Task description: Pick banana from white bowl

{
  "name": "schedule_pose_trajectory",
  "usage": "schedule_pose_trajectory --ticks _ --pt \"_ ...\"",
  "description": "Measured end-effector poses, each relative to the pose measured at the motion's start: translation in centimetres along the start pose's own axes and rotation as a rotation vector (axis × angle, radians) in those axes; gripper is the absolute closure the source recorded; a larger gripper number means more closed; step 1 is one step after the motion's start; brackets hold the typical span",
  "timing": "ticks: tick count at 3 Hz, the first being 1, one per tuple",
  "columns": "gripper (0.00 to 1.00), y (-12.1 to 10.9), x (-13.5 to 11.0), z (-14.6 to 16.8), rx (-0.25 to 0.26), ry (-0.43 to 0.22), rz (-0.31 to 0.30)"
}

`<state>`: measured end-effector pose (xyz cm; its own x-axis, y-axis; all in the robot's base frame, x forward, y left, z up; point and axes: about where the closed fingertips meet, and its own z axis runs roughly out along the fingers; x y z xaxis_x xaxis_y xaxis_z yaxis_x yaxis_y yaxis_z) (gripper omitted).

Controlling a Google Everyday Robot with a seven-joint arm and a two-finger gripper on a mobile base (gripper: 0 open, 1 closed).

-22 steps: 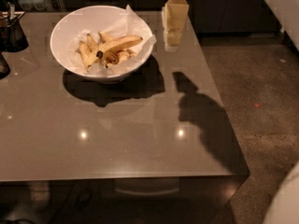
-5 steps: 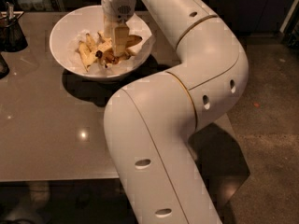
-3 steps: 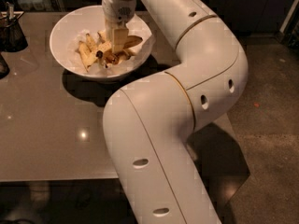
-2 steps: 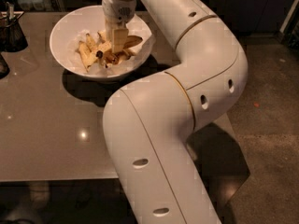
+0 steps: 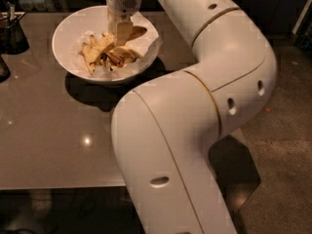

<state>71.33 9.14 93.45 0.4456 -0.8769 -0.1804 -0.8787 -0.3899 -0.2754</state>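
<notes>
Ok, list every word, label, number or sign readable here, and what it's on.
None can be read.
Arm: plain white, only holes and a seam.
White bowl, table, dark container: no marks.
Hand, down in the bowl among the bananas: no lettering visible.

A glossy grey table (image 5: pixel 48 130) with light glints stands on speckled dark floor (image 5: pixel 282 145).

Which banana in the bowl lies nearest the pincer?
The banana poking out right beside the pincer, at the far right of the white bowl; the other pieces lie lower left, farther off.
</notes>
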Motion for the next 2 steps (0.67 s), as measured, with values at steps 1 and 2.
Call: schedule_pose_trajectory --ticks 1,2 --pt "1.00 1.01 -1.36 -4.93 0.123 -0.015 -0.022" --pt "1.00 0.70 -1.98 -5.41 0.129 -0.019 -0.023"
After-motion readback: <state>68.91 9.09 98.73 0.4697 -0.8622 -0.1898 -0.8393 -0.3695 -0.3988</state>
